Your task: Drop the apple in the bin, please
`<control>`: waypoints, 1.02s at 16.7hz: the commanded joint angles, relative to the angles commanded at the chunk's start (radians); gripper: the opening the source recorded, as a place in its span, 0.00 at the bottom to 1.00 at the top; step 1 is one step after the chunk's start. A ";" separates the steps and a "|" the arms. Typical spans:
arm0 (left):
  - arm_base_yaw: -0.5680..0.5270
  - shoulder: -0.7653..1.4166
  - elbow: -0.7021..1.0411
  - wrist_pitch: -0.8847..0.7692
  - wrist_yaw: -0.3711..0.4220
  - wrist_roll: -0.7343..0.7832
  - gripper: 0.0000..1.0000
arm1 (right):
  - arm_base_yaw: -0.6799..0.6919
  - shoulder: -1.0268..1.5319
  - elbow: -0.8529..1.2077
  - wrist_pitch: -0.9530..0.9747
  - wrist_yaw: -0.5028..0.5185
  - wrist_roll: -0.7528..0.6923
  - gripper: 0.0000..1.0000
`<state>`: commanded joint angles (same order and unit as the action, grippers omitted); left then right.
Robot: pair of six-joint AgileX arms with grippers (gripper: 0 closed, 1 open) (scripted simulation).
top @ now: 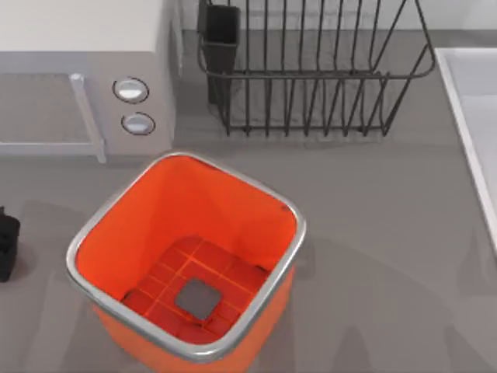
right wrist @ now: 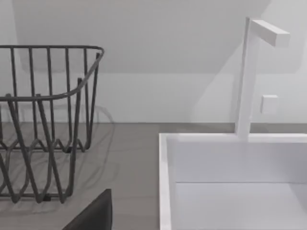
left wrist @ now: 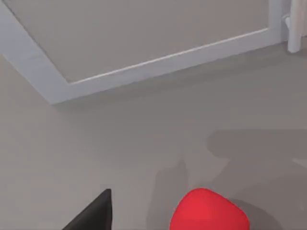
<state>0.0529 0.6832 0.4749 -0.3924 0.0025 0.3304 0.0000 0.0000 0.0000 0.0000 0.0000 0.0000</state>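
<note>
Red and rounded, the apple [left wrist: 209,211] lies on the grey table at the lower edge of the left wrist view, a soft shadow beside it. One dark finger [left wrist: 93,213] of the left gripper stands close to the apple, not touching it; whether the left claw is open or closed cannot be told. A pale framed panel [left wrist: 158,60] crosses the upper part of that view.

In the top view the bin [top: 186,264] sits lower centre-left on the table [top: 373,256], upright, its orange walls ringed by a silver rim, its gridded floor holding a grey centre square. A dark object [top: 8,245] shows at the left edge of the frame; what it is cannot be told. Upper left stands a pale appliance [top: 85,78] with two round knobs [top: 133,105] and a bar handle. Upper centre stands a black wire rack [top: 311,70] with a dark cup at its left corner. A white sink [top: 474,124] occupies the right edge.

In the right wrist view the rack [right wrist: 43,120] stands left, the sink [right wrist: 230,177] and its white faucet [right wrist: 249,76] right, against a plain pale wall. One dark finger [right wrist: 93,213] of the right gripper shows at the lower edge; its claw state cannot be told.
</note>
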 joint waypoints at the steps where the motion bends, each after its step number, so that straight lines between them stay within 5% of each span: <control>1: 0.007 0.107 0.062 -0.055 0.001 0.045 1.00 | 0.000 0.000 0.000 0.000 0.000 0.000 1.00; 10: 0.064 0.873 0.559 -0.489 0.007 0.397 1.00 | 0.000 0.000 0.000 0.000 0.000 0.000 1.00; 17: 0.080 1.084 0.714 -0.606 0.007 0.501 1.00 | 0.000 0.000 0.000 0.000 0.000 0.000 1.00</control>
<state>0.1328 1.7673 1.1891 -0.9987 0.0092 0.8317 0.0000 0.0000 0.0000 0.0000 0.0000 0.0000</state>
